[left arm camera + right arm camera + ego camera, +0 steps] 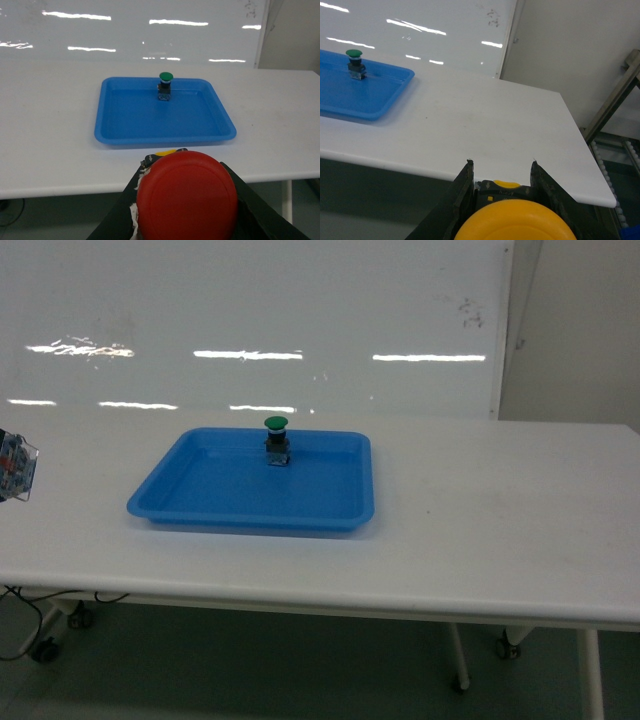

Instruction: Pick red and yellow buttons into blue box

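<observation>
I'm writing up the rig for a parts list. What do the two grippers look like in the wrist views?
Only the fingers show. The left gripper has dark, near-black fingers, with frayed whitish tape or padding on one inner edge. The right gripper has two dark, flat fingers tapering to pointed tips. No cables or markings are visible, and only a bit of the left arm appears in the head view.

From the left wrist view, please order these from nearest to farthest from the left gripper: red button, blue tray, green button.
1. Red button: held in the left gripper, at the bottom of the view.
2. Blue tray: on the table, ahead of the gripper.
3. Green button: standing at the tray's far edge.
</observation>
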Motion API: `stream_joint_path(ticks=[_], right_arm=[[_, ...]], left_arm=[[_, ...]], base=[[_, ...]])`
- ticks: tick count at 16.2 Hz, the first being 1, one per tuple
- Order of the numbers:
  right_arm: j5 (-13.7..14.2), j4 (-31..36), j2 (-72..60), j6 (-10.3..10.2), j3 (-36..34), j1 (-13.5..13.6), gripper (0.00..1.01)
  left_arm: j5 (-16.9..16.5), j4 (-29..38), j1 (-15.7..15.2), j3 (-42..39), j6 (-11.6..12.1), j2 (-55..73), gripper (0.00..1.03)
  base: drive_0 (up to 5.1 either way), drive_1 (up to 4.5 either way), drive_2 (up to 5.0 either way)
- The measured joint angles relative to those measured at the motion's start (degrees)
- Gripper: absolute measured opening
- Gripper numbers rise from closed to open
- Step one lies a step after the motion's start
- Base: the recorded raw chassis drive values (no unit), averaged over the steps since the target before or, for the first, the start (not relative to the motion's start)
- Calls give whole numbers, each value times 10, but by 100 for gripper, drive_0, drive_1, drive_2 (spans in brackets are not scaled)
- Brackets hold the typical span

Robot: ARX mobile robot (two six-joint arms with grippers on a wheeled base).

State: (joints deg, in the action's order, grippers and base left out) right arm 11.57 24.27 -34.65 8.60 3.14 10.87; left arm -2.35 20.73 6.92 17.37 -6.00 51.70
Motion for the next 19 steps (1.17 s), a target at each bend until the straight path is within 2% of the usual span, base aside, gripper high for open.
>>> stream_joint_path(ticks=[4, 19], right_arm=[[0, 1, 0, 0, 0, 0, 31], [0, 0, 0, 0, 0, 0, 31]], left_arm=[[0, 0, 0, 0, 0, 0, 32], [0, -1, 1, 0, 0, 0, 32]], base=[[0, 0, 0], [447, -204, -204]])
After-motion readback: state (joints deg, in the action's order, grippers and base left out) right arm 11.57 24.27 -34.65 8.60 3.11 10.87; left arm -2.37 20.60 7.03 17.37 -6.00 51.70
